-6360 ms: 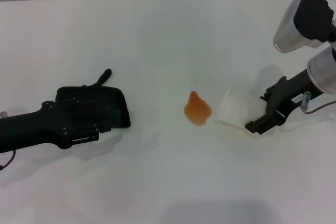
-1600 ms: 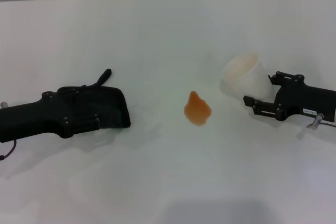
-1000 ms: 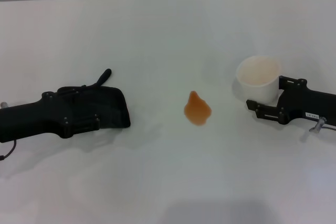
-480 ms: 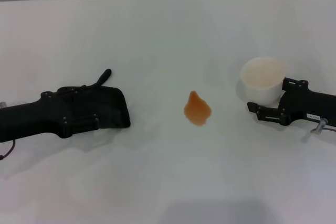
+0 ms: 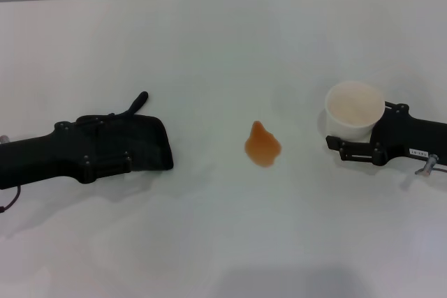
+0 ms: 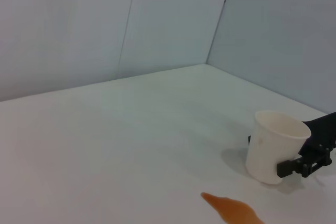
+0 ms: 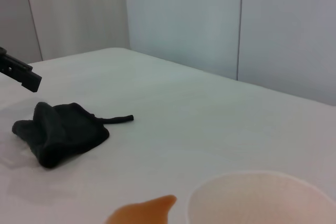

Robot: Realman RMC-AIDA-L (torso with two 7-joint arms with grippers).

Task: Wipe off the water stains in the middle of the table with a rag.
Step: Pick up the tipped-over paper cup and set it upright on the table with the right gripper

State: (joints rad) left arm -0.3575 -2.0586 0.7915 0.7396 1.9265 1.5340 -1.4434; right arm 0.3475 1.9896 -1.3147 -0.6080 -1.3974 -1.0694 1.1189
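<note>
The right claw [image 5: 357, 141] sits toward the desk's right edge, its fingers wide open beside the lower wall of a white cup [image 5: 354, 108] that stands upright. A small white label on the claw's body carries print too small to read. The cup's inside looks pale with a faint pinkish tint; whether any liquid is in it cannot be told.

The left claw [image 5: 143, 148] hovers near the desk's left edge, above the black rag [image 5: 150, 137]; its fingers merge with the cloth, so I cannot tell how they stand. The rag's narrow tail [image 5: 137, 102] points toward the far edge.

Between the two, near the middle of the white desk [image 5: 223, 40], lies the water stains [image 5: 262, 144], an orange teardrop puddle, well apart from the rag and nearer the cup.
</note>
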